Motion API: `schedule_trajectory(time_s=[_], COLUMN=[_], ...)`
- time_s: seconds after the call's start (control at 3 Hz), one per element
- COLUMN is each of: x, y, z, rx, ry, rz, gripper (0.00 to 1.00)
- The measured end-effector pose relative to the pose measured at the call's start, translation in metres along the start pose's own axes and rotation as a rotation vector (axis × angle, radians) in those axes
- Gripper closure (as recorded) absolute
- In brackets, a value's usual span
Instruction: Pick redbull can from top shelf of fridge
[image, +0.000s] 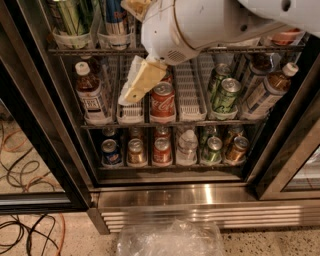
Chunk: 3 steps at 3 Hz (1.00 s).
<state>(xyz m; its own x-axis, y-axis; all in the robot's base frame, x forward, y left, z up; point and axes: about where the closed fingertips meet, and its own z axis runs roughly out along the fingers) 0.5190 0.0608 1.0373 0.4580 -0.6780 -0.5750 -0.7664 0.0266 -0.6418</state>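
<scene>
The redbull can (115, 17), blue and silver, stands in a white holder on the top shelf (90, 51) of the fridge (165, 195); the frame edge cuts off its top. My gripper (128, 50) hangs from the white arm just right of the can, at the height of the shelf's front edge. Its yellowish fingers are spread wide: one finger (141, 80) slants down-left over the middle rack, the other (134, 6) shows at the top edge beside the can. The gripper is open and nothing is held. A green-striped can (72, 17) stands left of the redbull can.
The middle rack holds a tea bottle (91, 97), a Coca-Cola can (162, 101), green cans (225, 95) and bottles at the right. Several cans and a water bottle (187, 146) stand on the bottom rack. Black door frames flank the opening. Cables (20, 230) and a plastic bag (170, 241) lie on the floor.
</scene>
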Motion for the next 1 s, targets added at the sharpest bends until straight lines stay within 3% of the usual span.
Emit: schedule_trajectory(time_s=[0.33,0.67,1.0], x=[0.010,-0.010,-0.010], y=[0.012,0.008,0.008], z=[0.019,0.011,0.011], rx=[0.043,0.086,0.085], ry=[-0.110,-0.176,-0.176], rz=[0.062,0.046,0.045], gripper=[0.00,0.00,0.00])
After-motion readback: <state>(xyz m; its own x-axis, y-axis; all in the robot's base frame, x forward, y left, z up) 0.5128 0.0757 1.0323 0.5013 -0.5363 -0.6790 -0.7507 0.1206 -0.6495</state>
